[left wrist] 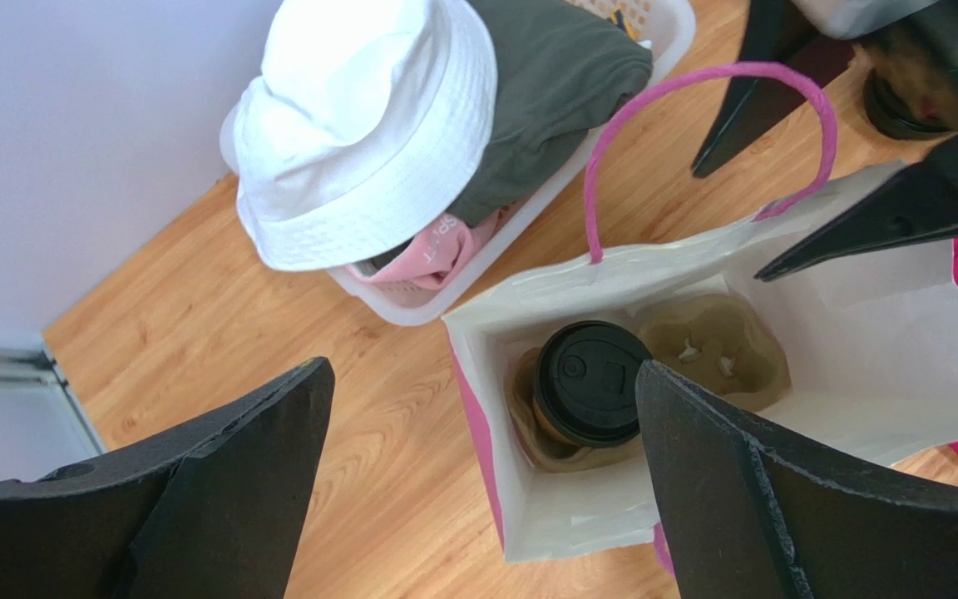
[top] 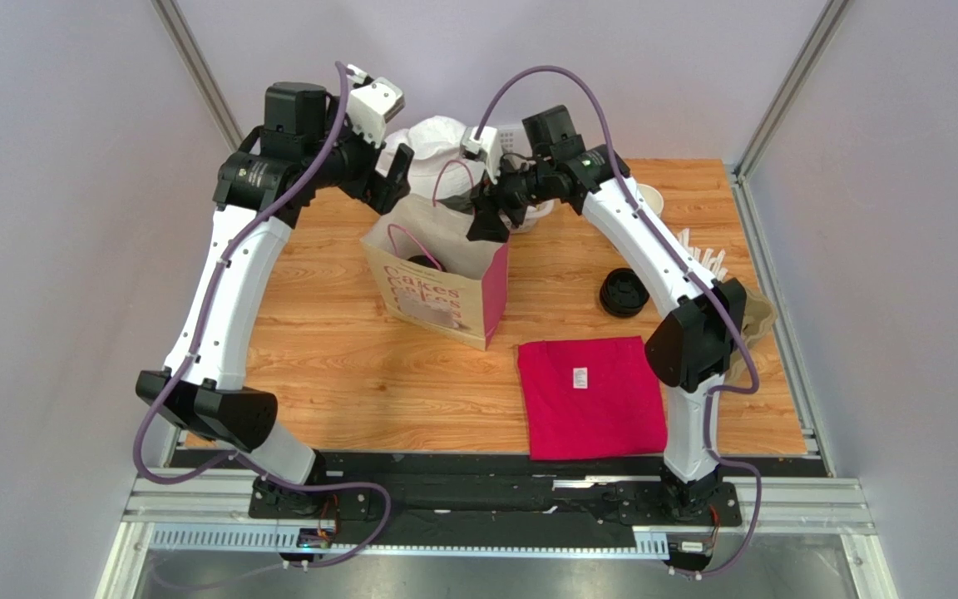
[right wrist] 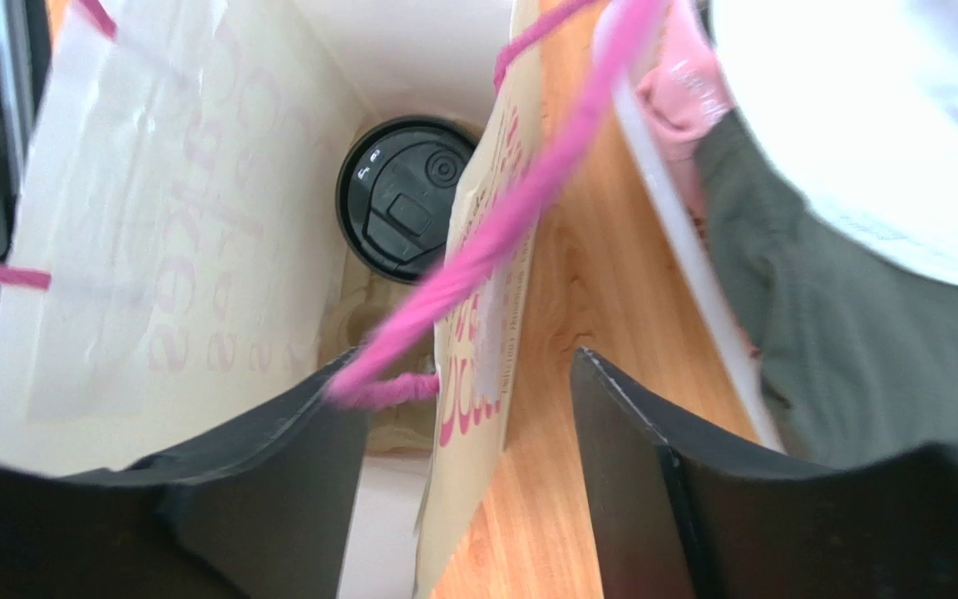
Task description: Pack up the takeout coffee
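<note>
Now | takeout coffee [right wrist: 407, 206] inside bag [right wrist: 134, 250]; below right gripper [right wrist: 465, 368]; jaws apart

I find the takeout coffee [left wrist: 592, 382], black-lidded, standing upright in one pocket of the carrier [left wrist: 719, 352] inside the paper bag [left wrist: 878, 331].

Hidden, cropped and blurred parts

Of the takeout coffee [left wrist: 590, 381] only the black lid is shown. The cup beneath is concealed inside the paper bag [left wrist: 846, 312], and in the right wrist view the lid's 3 o'clock edge is covered by the bag's wall. The pink handle [right wrist: 490, 237] is blurred there. The white basket [left wrist: 409, 303] is largely buried under the white hat [left wrist: 365, 125] and a green garment [left wrist: 547, 87], its 12 o'clock end cut off by the frame.
</note>
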